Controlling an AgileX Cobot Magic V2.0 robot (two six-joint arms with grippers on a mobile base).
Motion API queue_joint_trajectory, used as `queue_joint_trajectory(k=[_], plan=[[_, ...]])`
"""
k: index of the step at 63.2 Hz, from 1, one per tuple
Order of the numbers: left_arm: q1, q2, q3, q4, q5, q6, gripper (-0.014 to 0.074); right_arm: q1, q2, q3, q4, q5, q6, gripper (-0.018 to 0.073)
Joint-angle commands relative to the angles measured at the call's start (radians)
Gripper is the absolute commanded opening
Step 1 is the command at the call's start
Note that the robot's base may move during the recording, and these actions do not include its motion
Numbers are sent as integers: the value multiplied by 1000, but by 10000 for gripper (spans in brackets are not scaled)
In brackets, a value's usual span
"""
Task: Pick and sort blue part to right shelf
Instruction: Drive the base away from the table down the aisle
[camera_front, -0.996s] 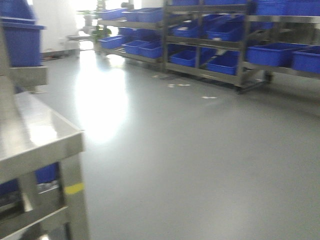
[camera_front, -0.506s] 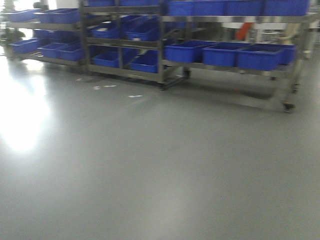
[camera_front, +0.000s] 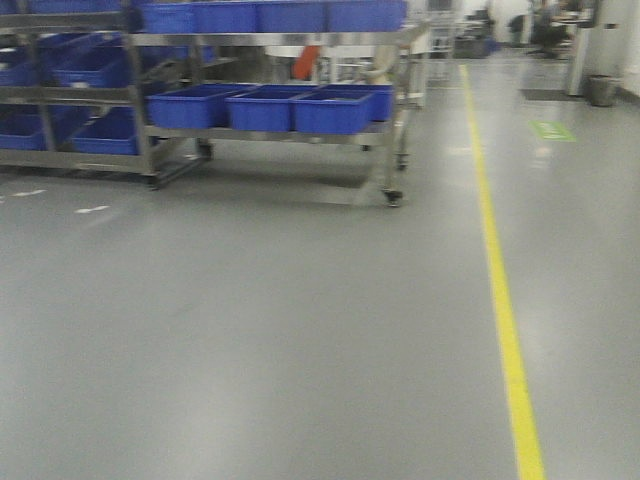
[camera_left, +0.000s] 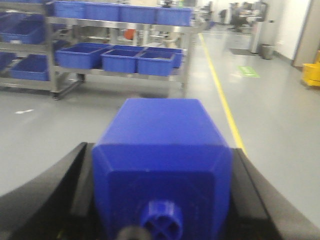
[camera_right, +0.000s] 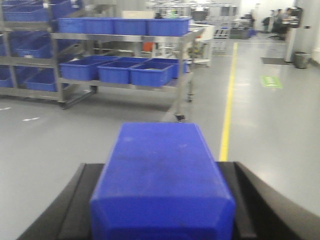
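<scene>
In the right wrist view the blue part (camera_right: 161, 150), a long solid-blue block, lies between black fingers (camera_right: 67, 210) with my right gripper (camera_right: 160, 170) shut on it; its cap end is hidden. My left gripper (camera_left: 161, 152) is shut on a squatter blue block (camera_left: 160, 127) whose small round knob (camera_left: 161, 224) faces the camera. A wheeled stainless-steel shelf (camera_front: 270, 40) with large blue bins (camera_front: 260, 108) stands across the floor at upper left, and also shows as the shelf (camera_left: 120, 26) and the shelf (camera_right: 120, 36). I cannot tell whether it is the right shelf. Neither gripper shows in the front view.
A yellow floor line (camera_front: 500, 290) runs away on the right. More steel racks (camera_front: 60, 95) with blue bins stand at far left. A grey waste bin (camera_front: 600, 90) and a green floor mark (camera_front: 553, 130) lie far right. Grey floor stretches between me and the racks.
The front view has swung right: the shiny steel table left the frame, the racks slid to the left, and the yellow floor line came into view.
</scene>
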Motion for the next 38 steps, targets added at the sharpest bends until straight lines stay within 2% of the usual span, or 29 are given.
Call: queue_joint_trajectory(k=[1, 38], plan=[[1, 6, -30, -7, -91, 1, 366, -3, 9, -29, -14, -95, -12, 412], [1, 6, -30, -7, -91, 1, 366, -3, 9, -29, -14, -95, -12, 412]])
